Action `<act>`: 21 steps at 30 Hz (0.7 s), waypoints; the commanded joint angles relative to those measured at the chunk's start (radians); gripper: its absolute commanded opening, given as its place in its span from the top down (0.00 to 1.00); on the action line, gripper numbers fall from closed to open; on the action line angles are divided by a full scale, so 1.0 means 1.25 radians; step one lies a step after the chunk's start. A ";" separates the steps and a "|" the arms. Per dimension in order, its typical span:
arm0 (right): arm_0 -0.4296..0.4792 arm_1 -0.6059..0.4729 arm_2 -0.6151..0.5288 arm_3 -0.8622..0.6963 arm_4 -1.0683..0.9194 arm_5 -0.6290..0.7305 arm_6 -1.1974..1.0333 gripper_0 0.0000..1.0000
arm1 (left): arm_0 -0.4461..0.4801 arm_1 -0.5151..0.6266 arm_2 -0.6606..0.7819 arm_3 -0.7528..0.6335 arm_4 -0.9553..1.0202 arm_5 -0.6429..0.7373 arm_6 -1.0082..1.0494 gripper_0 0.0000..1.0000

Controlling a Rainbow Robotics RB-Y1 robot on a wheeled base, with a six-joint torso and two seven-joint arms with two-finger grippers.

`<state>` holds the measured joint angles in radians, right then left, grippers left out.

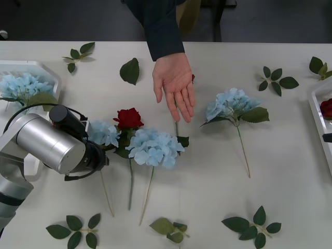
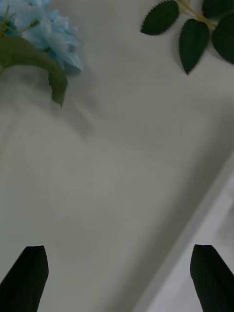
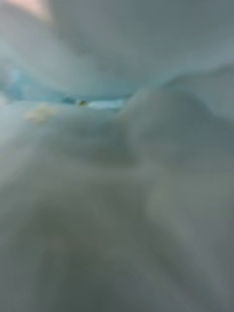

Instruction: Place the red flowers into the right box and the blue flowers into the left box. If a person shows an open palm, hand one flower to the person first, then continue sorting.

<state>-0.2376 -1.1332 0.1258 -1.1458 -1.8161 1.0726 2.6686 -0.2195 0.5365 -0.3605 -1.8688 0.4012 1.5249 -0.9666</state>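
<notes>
My left gripper [image 1: 101, 155] sits low over the table, its nose at the small blue flower [image 1: 102, 133] on the left end of the middle cluster. Cannot tell how its fingers stand; the left wrist camera gives pale blue blur [image 3: 97, 102] pressed close.

Left to right on the white table [image 1: 207, 192]:
- left box [image 1: 46, 70] at the left edge, with a blue flower [image 1: 23, 87] already in it.
- small blue flower, touching a red flower [image 1: 128, 118] just beside it.
- large blue flower [image 1: 154, 148] touching that rose's leaves, stem trailing toward me.
- person's hand [image 1: 175, 84], palm up and fingers spread, reaching from the far side and resting over a stem [image 1: 176, 127].
- another blue flower [image 1: 231, 104] lying alone, well apart from the cluster.
- right box [image 1: 317, 119] at the right edge, a red flower [image 1: 327, 108] inside.

My right gripper [image 2: 117, 273] hovers above bare table near the right box's rim, fingers [image 2: 27, 278] spread wide, nothing between them. A blue flower head [image 2: 48, 29] lies ahead of it.

Loose leaf sprigs [image 1: 251, 224] scattered about.
</notes>
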 commanded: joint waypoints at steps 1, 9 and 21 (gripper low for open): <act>0.002 0.067 -0.002 -0.122 0.097 -0.030 -0.198 0.15 | 0.017 -0.017 -0.032 0.043 -0.013 -0.085 -0.008 0.00; 0.002 0.116 0.107 -0.265 0.169 -0.112 -0.433 0.15 | 0.017 -0.016 -0.055 0.078 -0.036 -0.147 -0.006 0.00; -0.047 0.219 0.280 -0.338 0.416 -0.286 -0.704 0.15 | 0.017 -0.017 -0.055 0.079 -0.037 -0.147 -0.006 0.00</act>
<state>-0.2521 -0.9155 0.4481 -1.5455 -1.3509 0.7333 1.8824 -0.2184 0.5281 -0.4191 -1.7647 0.3660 1.3512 -0.9665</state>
